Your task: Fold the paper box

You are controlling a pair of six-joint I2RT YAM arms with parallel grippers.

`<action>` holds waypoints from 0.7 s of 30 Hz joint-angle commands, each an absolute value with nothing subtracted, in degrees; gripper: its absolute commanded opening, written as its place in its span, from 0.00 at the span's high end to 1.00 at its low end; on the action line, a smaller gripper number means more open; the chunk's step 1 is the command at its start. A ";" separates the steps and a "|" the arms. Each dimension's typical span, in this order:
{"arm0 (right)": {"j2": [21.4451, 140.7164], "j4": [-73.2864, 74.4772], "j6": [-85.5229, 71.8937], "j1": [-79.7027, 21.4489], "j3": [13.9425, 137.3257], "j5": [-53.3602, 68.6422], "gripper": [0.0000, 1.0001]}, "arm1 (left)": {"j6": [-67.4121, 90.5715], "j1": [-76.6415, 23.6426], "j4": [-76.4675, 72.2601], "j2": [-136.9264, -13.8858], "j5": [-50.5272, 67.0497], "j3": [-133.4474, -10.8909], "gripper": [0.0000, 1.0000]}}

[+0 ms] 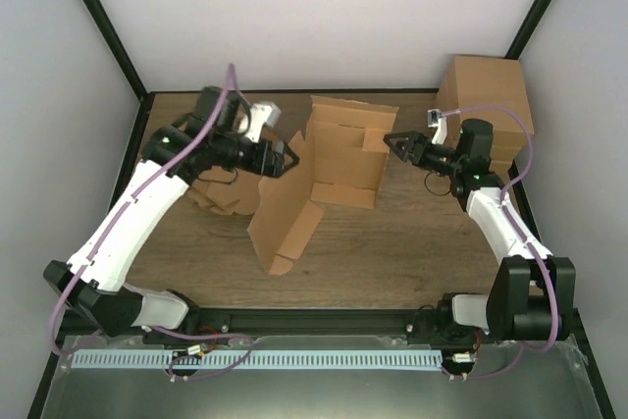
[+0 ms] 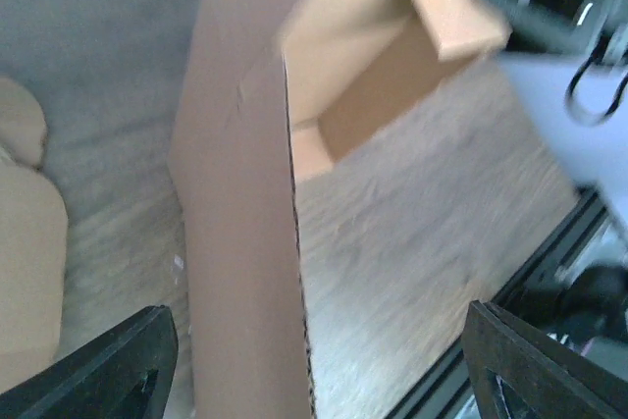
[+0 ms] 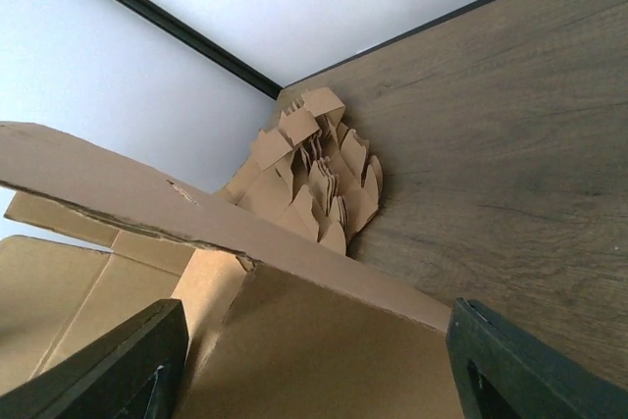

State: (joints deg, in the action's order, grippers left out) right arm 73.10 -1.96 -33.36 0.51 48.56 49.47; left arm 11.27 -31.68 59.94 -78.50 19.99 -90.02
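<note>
Top external view: left gripper [image 1: 292, 159], jaws spread, sits at the upper edge of the raised side panel of the paper box [image 1: 343, 159], which lies half-formed at frame centre on the table [image 1: 412, 252]. Right gripper [image 1: 395, 142], jaws likewise spread, faces a flap at the box's right edge; contact cannot be judged. Heap of cardboard blanks [image 1: 221, 193] lies left of centre. Risk: with neither gripper pinching, the raised panel may fall flat, or a push may slide the box.
</note>
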 commanded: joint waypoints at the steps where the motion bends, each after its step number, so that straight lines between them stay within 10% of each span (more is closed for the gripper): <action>1: 73.30 1.05 -30.22 0.79 50.59 49.70 0.26 | 15.89 -23.51 51.37 -76.02 27.06 -96.03 0.17; 21: 74.49 -0.07 -29.97 0.79 50.61 51.72 0.26 | 26.88 -15.27 20.05 -91.79 51.94 -81.82 0.11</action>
State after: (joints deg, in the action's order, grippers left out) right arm 73.56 -1.61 -31.44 0.51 48.90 51.37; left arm 24.10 -14.31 28.47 -90.00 48.84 -81.71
